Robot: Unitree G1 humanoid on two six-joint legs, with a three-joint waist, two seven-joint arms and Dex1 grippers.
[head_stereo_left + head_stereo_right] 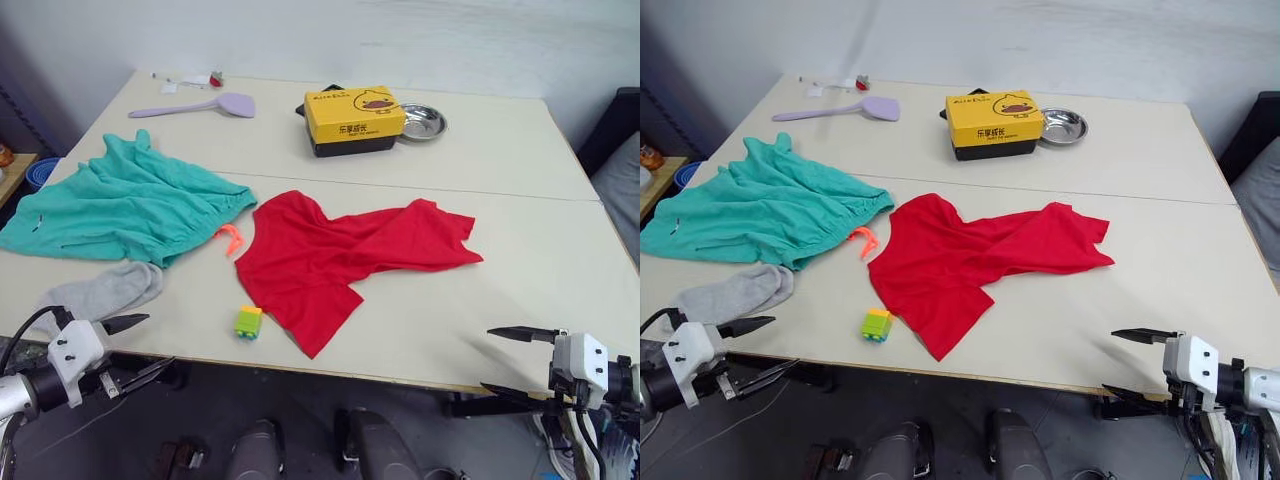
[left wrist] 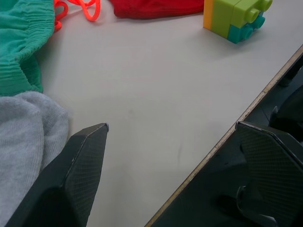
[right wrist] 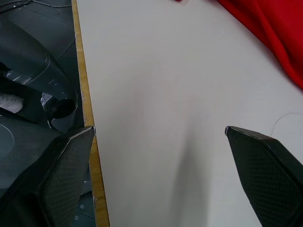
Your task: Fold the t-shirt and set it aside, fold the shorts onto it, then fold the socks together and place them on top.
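My left tool (image 1: 137, 346) hangs at the near left edge of the desk (image 1: 520, 150), fingers spread wide and empty, just near of the socks (image 1: 100, 292). My right tool (image 1: 505, 363) waits at the near right edge, also spread and empty, well apart from any cloth.

Nothing looks folded yet. The t-shirt (image 1: 330, 260) lies crumpled in the middle of the desk, twisted, with one part trailing right and a corner pointing toward the near edge. The shorts (image 1: 120, 205) are spread on the left, their orange drawstring (image 1: 231, 238) lying between them and the shirt. The socks sit bunched just near of the shorts, touching them. A small toy brick (image 1: 248, 322) stands just beside the shirt's near left hem. At the far side are a yellow box (image 1: 354, 119), a metal dish (image 1: 422, 122) and a lilac spatula (image 1: 195, 106).

I judge the shirt comes first. To do it well I should flatten it before any fold: take the near corner with one tool and the right end with the other, and draw them apart until the twist is gone. The brick may snag the hem, so I would lift the cloth away from it.
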